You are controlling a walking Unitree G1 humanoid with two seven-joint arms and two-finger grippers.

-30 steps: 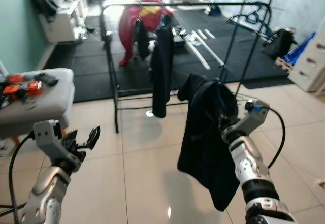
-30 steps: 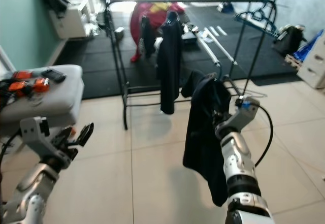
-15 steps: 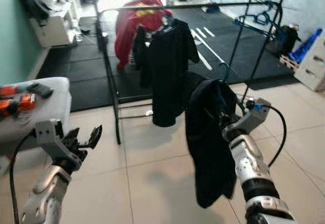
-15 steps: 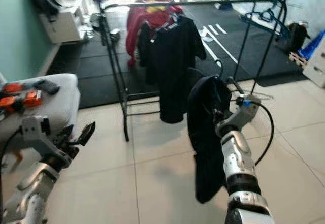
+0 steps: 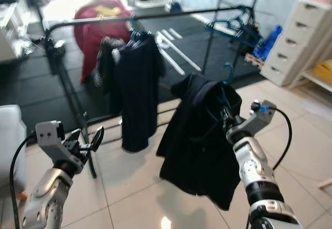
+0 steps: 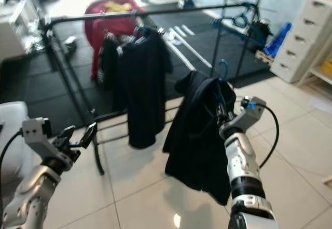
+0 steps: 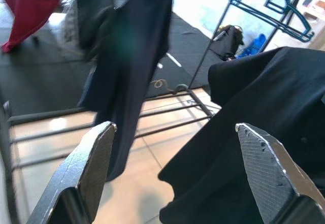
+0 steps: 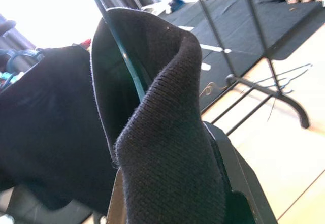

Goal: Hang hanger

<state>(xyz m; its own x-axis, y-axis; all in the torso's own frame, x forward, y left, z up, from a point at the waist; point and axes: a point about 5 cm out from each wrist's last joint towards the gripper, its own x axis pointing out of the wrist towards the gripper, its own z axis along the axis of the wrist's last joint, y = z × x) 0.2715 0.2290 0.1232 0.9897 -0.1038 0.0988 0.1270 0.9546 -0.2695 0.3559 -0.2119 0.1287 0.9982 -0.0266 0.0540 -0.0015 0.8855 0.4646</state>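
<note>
My right gripper (image 5: 227, 121) is shut on a teal hanger (image 8: 124, 56) that carries a black garment (image 5: 199, 135). The hanger's hook (image 5: 227, 73) points up, below and in front of the black rack rail (image 5: 155, 15). A black shirt (image 5: 136, 91) hangs from that rail, with a red garment (image 5: 101, 24) behind it. The held garment drapes over my right gripper's finger (image 8: 238, 178) in the right wrist view. My left gripper (image 5: 85, 139) is open and empty at lower left, its fingers (image 7: 86, 173) spread wide toward the rack's lower bars.
Teal hangers (image 5: 236, 21) hang at the rack's right end. A white drawer unit (image 5: 295, 37) stands at the right, a blue bag (image 5: 267, 39) beside it. A grey seat (image 5: 8, 135) is at the far left. Black mats (image 5: 31, 83) lie behind the rack, tiled floor (image 5: 135, 198) in front.
The whole picture has shifted as the camera turned right; more of the drawer unit has come into view. The held garment has swung. Both grippers keep their states.
</note>
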